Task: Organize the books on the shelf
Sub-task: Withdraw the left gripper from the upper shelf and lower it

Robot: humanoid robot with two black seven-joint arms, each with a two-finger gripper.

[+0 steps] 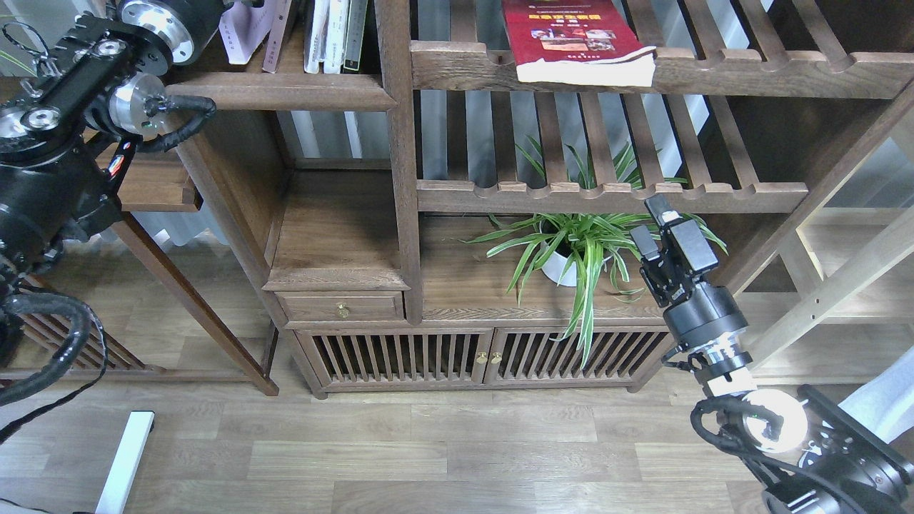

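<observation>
The red book (578, 39) with a yellow title band lies flat on the top slatted shelf, and its lower edge overhangs the front rail. The pale lavender book (243, 28) leans at the left end of the solid shelf (285, 91) with the moulded front edge. A thin mauve-brown edge (277, 36) leans beside it; I cannot tell whether it is the maroon book. My right gripper (651, 223) is open and empty, in front of the plant and well below the red book. My left arm rises past the solid shelf's left end, and its gripper is out of view.
Thin white and dark-spined books (334, 36) stand upright on the solid shelf against the post. A potted spider plant (571, 250) stands on the cabinet top under the slatted shelves (607, 193). A small drawer (341, 307) and slatted cabinet doors (485, 357) are below. Below them is wooden floor.
</observation>
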